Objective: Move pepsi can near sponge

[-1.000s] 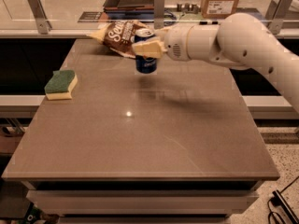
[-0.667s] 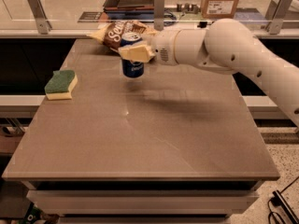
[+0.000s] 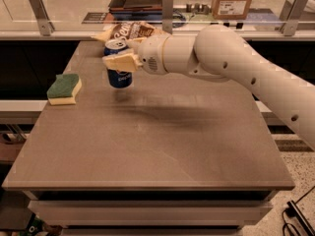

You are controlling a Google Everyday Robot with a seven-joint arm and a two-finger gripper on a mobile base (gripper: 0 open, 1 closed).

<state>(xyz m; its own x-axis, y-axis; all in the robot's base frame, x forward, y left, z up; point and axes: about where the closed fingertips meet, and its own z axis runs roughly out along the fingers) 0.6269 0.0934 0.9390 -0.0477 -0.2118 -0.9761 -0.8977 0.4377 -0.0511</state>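
The pepsi can is dark blue with a silver top and is held upright a little above the table, left of centre at the back. My gripper is shut on the can, its pale fingers clamped across the can's upper half. The sponge, green top over yellow foam, lies on the table near the left edge, to the left of the can and slightly nearer, about a can's height away. The white arm reaches in from the right.
A brown-and-yellow chip bag lies at the table's back edge just behind the can. The grey-brown table stretches forward and right. A counter with metal posts, a tray and a cardboard box stands behind.
My gripper has carried the pepsi can leftward toward the sponge, and the arm has stretched further left across the table. The sponge and chip bag have not moved.
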